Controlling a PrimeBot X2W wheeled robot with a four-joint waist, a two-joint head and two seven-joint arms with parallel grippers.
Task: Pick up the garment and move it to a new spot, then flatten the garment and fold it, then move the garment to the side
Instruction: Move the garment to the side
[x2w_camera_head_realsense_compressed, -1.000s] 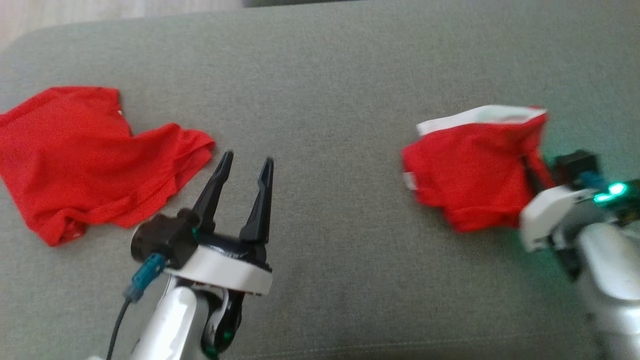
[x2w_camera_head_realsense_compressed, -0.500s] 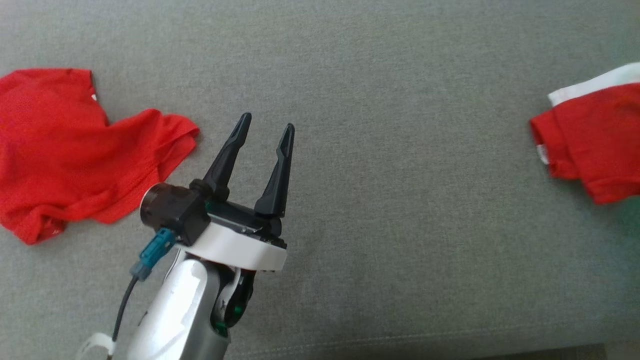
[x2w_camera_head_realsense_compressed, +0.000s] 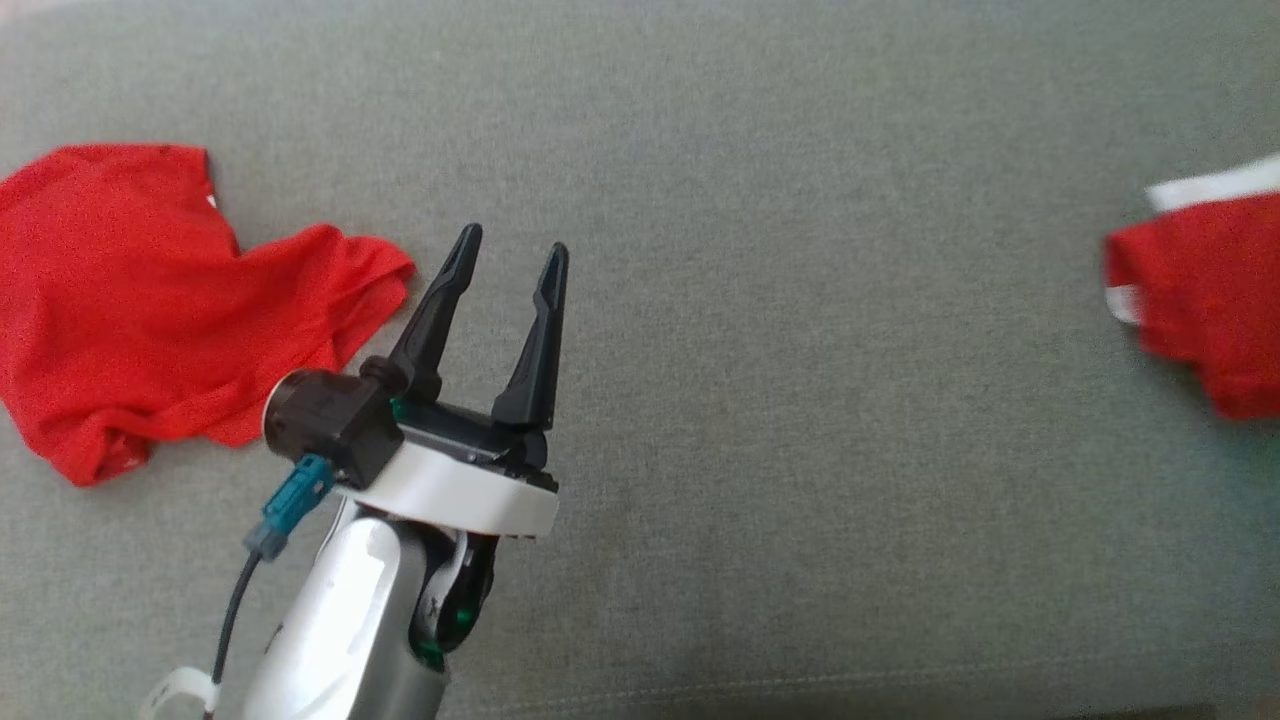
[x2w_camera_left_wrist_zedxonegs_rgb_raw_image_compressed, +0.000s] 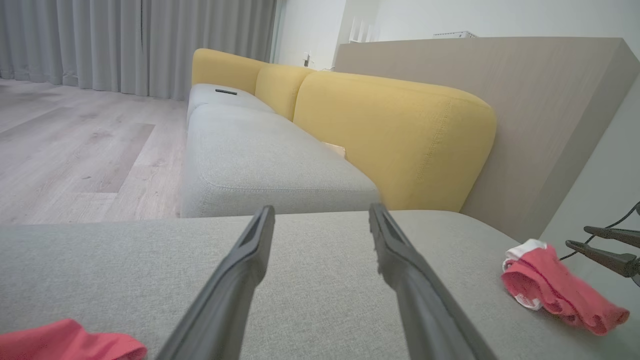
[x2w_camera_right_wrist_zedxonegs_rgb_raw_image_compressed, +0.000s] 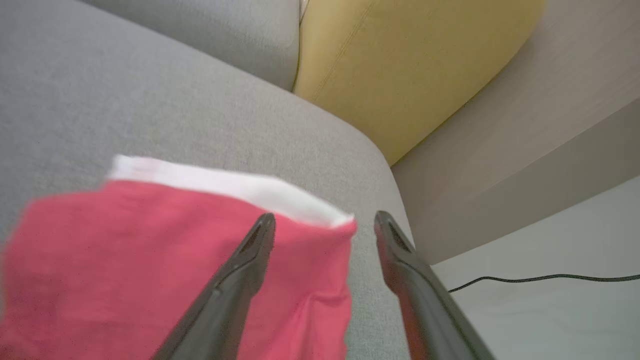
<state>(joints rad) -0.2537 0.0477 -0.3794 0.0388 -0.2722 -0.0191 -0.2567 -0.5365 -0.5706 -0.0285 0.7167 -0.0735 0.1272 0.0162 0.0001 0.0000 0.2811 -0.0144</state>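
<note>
Grey woven upholstery forms the seat (x2w_camera_head_realsense_compressed: 800, 420), a broad flat cushion with a stitched seam along its near edge. In the left wrist view, rounded yellow backrests (x2w_camera_left_wrist_zedxonegs_rgb_raw_image_compressed: 400, 135) rise behind it, with a pale wood-grain panel (x2w_camera_left_wrist_zedxonegs_rgb_raw_image_compressed: 530, 100), plank floor (x2w_camera_left_wrist_zedxonegs_rgb_raw_image_compressed: 75, 150) and grey curtains (x2w_camera_left_wrist_zedxonegs_rgb_raw_image_compressed: 125, 45) beyond.

A crumpled garment (x2w_camera_head_realsense_compressed: 150, 310) of red mesh-like cloth lies at the seat's left. Its long axis runs across the head view, and one wrinkled lobe points right, toward the left end effector (x2w_camera_head_realsense_compressed: 513, 241). That end effector hovers just beside the lobe with its two tapered dark fingers spread wide and nothing between them.

A folded garment (x2w_camera_head_realsense_compressed: 1210, 300), red with a white band, sits well apart at the seat's right edge, blurred. In the right wrist view the band runs along its far side, slanting slightly. The right end effector (x2w_camera_right_wrist_zedxonegs_rgb_raw_image_compressed: 325, 216) is above its corner with the fingers parted, one over the cloth and one over bare cushion, gripping nothing. A thin dark cable (x2w_camera_right_wrist_zedxonegs_rgb_raw_image_compressed: 525, 277) crosses the pale wall beyond
</note>
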